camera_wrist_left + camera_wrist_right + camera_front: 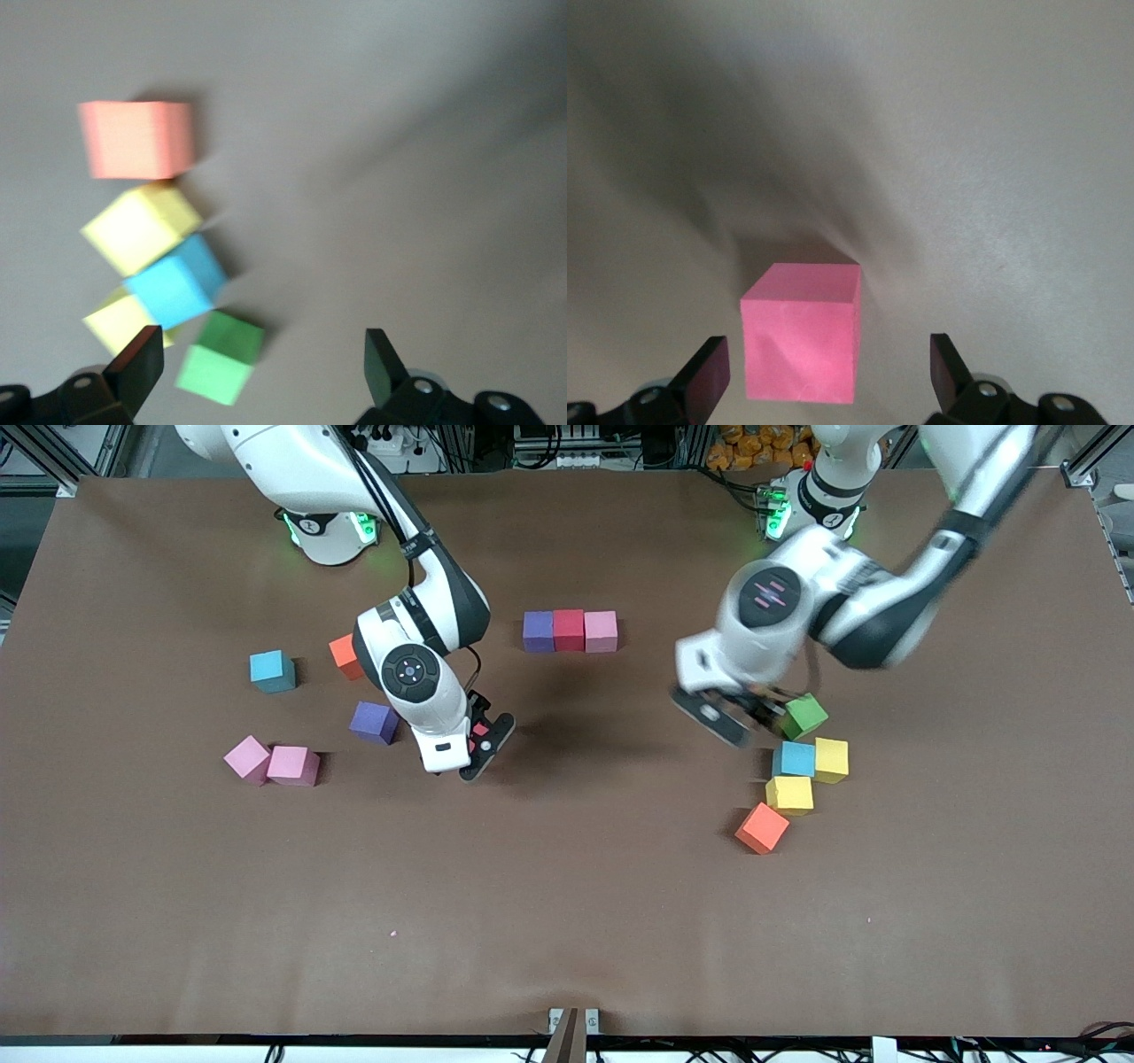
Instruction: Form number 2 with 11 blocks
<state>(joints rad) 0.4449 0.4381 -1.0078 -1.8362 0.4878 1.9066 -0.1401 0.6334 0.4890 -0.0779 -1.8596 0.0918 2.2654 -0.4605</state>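
**Block layout: both grippers open, nothing held**

A row of three touching cubes lies on the table (567, 921) between the two arm bases: purple cube (538, 631), red cube (569, 630), pink cube (601, 631).

The right gripper (483, 746) stands low over a single red cube (802, 343). Its fingers (707, 376) are spread wide on either side of the cube, with a gap on each side. In the front view only a sliver of this cube shows between the fingers.

Toward the right arm's end lie a teal cube (272, 670), an orange cube (344, 655) partly hidden by the arm, a second purple cube (374, 722), and two pink cubes (270, 763) touching each other.

The left gripper (749, 713) is open and empty, high above the table. Close to the green cube sits a cluster: light blue cube (796, 759) touching a yellow cube (831, 759), a second yellow cube (789, 794) nearer the front camera, then an orange cube (762, 828).
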